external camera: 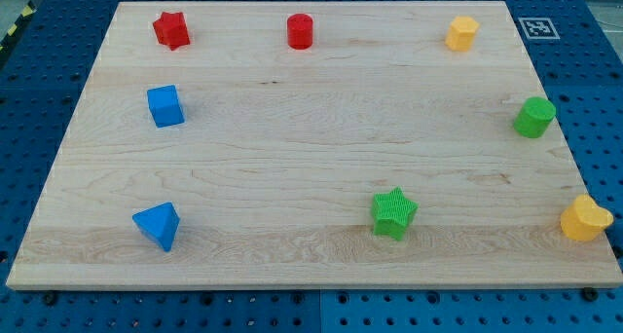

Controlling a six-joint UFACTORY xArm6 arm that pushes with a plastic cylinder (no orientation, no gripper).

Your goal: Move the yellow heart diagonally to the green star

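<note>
The pale wooden board (321, 167) fills the scene, eight small plastic blocks scattered on it. The yellow heart block (585, 219) sits at the near right edge; the green star block (393, 213) lies well to its left, near the front. My tip is out of sight, so I cannot tell its state or hold. Pushing hasn't started; next, the tip must get behind the heart's right side.
</note>
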